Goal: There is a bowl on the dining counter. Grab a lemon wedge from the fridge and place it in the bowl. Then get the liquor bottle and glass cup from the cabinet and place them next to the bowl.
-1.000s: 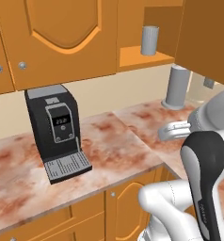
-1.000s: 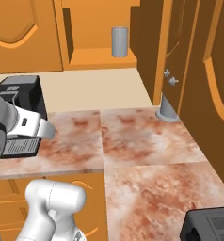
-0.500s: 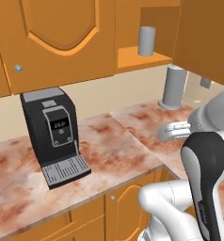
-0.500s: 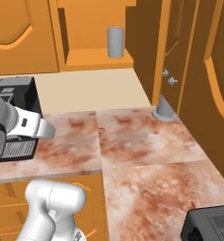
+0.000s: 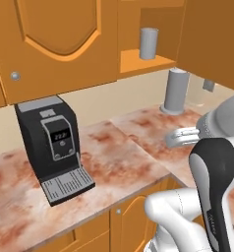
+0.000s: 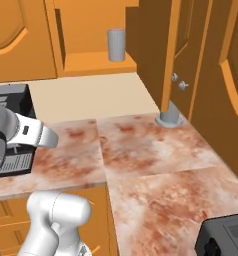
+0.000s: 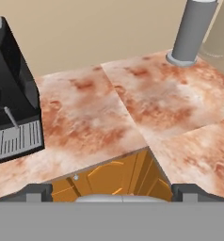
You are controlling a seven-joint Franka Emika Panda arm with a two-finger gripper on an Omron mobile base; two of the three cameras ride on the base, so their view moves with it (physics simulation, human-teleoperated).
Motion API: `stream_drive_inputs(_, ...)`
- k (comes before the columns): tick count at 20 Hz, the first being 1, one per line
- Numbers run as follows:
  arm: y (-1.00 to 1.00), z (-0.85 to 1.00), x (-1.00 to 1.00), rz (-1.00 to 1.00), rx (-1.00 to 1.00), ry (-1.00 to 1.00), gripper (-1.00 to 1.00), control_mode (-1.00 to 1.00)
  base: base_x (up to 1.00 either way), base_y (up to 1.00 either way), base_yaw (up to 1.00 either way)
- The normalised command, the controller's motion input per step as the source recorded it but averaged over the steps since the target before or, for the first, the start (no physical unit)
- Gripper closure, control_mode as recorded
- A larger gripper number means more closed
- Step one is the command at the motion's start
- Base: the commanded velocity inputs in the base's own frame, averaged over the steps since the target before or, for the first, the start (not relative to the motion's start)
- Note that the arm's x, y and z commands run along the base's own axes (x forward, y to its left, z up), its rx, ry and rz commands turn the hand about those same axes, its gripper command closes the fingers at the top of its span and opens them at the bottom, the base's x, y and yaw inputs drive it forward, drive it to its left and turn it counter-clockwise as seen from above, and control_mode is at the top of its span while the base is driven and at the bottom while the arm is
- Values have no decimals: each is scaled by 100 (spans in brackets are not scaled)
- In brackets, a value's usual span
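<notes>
A marbled reddish-brown and cream counter (image 5: 124, 152) carries a black coffee machine (image 5: 52, 147) at its left and a grey upright cylinder (image 5: 176, 92) near the back corner. In the open cabinet (image 6: 91, 30), the shelf holds 1 glass cup (image 6: 116, 45).

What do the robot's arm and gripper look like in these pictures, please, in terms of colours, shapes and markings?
The arm is made of glossy white, rounded tubular links. One link carries a large black, smooth oval cover with faint small grey lettering along it. In the right base view a dark grey joint ring sits beside a white tapered segment with small dark marks. The gripper has two small dark grey, blocky fingertips. No cables are visible.
</notes>
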Motion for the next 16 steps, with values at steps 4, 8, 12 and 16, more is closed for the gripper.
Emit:
stream_drive_inputs(4,0,0,0,0,0,0,-100,100,100,9,-29)
stream_drive_inputs(8,0,0,0,0,0,0,-100,100,100,21,-35)
stream_drive_inputs(12,0,0,0,0,0,0,-100,100,100,13,-31)
stream_drive_inputs(16,0,0,0,0,0,0,-100,100,100,9,-20)
